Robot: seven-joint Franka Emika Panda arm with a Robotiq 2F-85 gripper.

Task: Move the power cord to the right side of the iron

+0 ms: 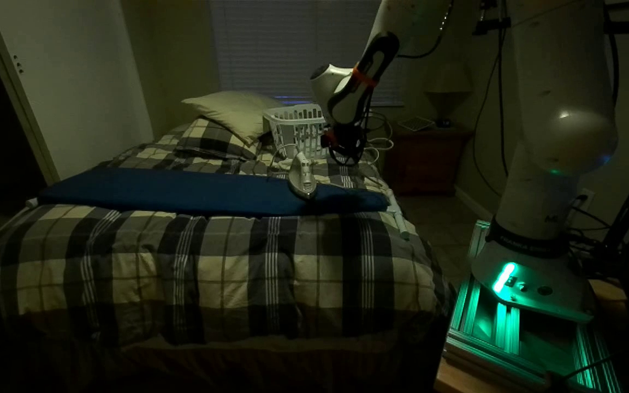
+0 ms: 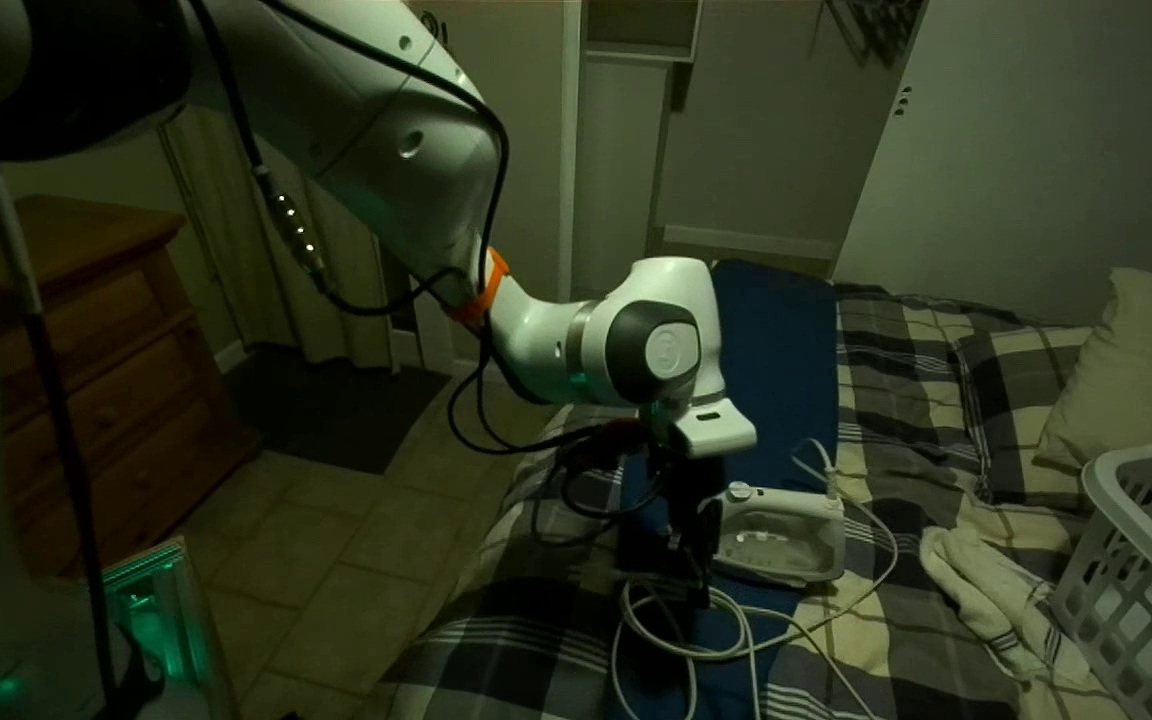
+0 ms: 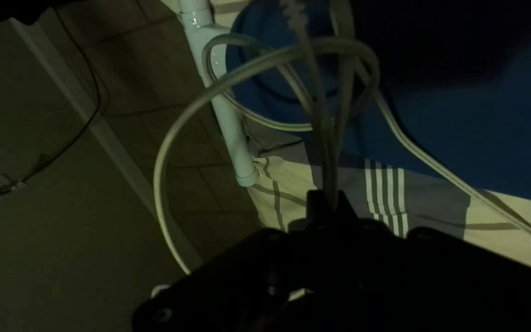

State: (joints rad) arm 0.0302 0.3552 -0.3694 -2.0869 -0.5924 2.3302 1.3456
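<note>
Low in both exterior views stretches a wide bed (image 1: 205,284) in black, grey and cream plaid. Over it reaches a white jointed robot arm (image 2: 556,350) with an orange band (image 1: 365,77). Crosswise on the bed lies a long, blue, cloth-covered table (image 1: 172,191) with a white tubular leg (image 3: 235,143). To one side of it, on the bed, are a plain cream fabric pillow (image 1: 232,109) and a white slatted plastic basket (image 1: 287,136). Near one end of the table rests a small, pale clothes iron (image 1: 303,177), handle up. Near the iron hangs the black mechanical claw (image 3: 330,197); in the wrist view its fingertips pinch strands of the thin, whitish-grey, flexible power cord (image 3: 265,61). From the iron's heel the cord runs to loose loops just below the claw, at the table's end, near the white leg.
</note>
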